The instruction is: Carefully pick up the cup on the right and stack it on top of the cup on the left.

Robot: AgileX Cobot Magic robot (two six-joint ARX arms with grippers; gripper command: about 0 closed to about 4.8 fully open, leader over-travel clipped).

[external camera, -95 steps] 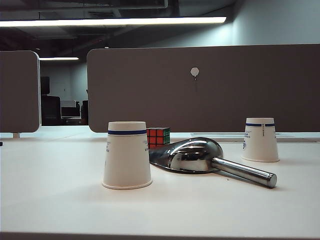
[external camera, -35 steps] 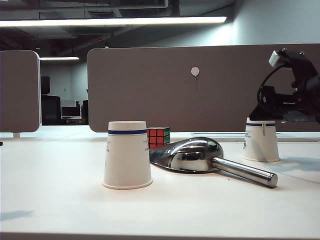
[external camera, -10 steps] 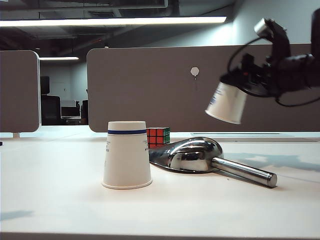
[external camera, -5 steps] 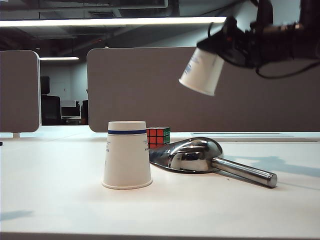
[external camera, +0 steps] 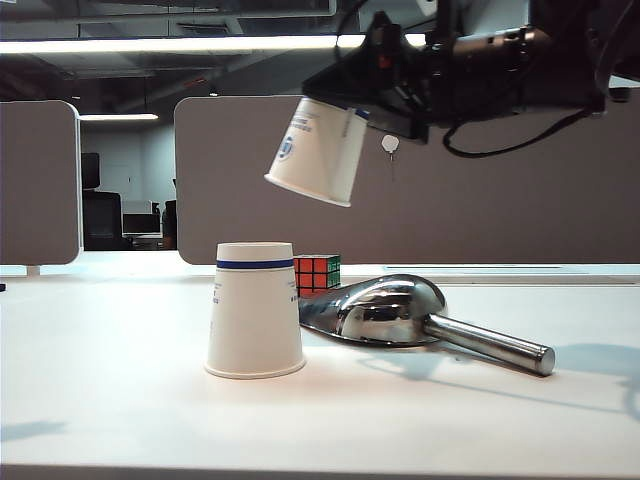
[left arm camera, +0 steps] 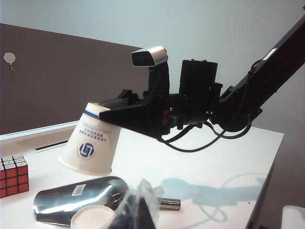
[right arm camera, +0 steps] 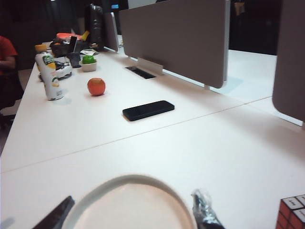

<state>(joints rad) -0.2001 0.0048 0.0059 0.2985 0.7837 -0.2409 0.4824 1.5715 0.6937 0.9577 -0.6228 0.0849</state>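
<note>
- Above the table's middle in the exterior view, the right gripper (external camera: 352, 108) grasps the tilted paper cup (external camera: 315, 150); I'd level it, centre over the left cup (external camera: 254, 310), then lower
- Left wrist view: left gripper (left arm camera: 138, 210), state unclear; shiny steel scoop (left arm camera: 78, 200)
- Right wrist view: round rim (right arm camera: 128, 198) between the fingers

Seen from the left wrist, the right gripper (left arm camera: 102, 114) holds a white paper cup (left arm camera: 90, 145) upside down and tilted in the air, its jaws closed on the cup's blue-banded base. Below it on the white counter (left arm camera: 219, 157) lies a shiny metal scoop (left arm camera: 78, 202), with a Rubik's cube (left arm camera: 13, 175) nearby. A white rim (left arm camera: 91, 218) at the frame's edge is possibly the other cup.
</note>
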